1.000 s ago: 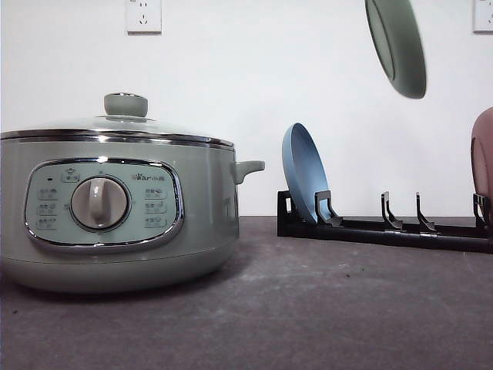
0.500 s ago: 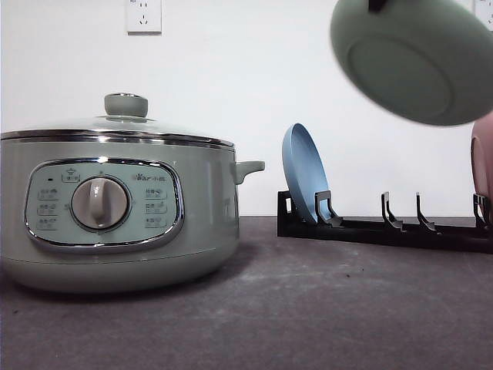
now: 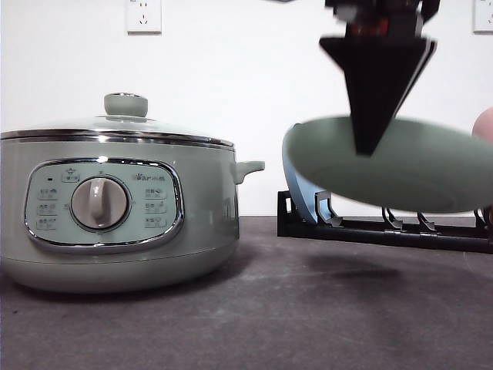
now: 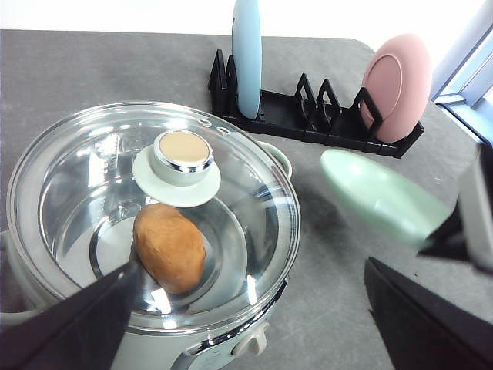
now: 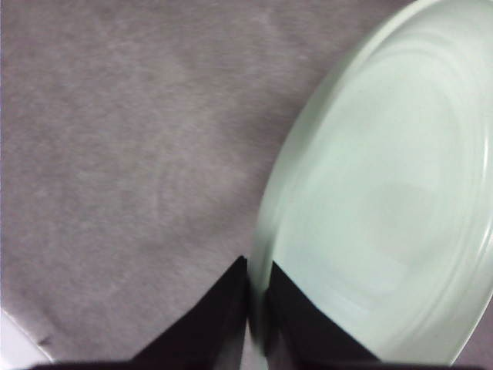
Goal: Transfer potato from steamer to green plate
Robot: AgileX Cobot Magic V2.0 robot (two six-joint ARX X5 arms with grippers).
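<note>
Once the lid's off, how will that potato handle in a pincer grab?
The potato looks rounded and smooth, so it may roll or slip between narrow fingers. It seems firm, probably won't sag. Lying loose on the steamer floor, it likely shifts if nudged.

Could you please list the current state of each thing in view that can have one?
steamer: lid on, closed.
potato: inside the steamer, under the glass lid.
green plate: held above the table, tilted, empty.
right gripper: shut on the green plate's rim.
left gripper: open, above the steamer.
blue plate: upright in the rack.
pink plate: upright in the rack.
</note>
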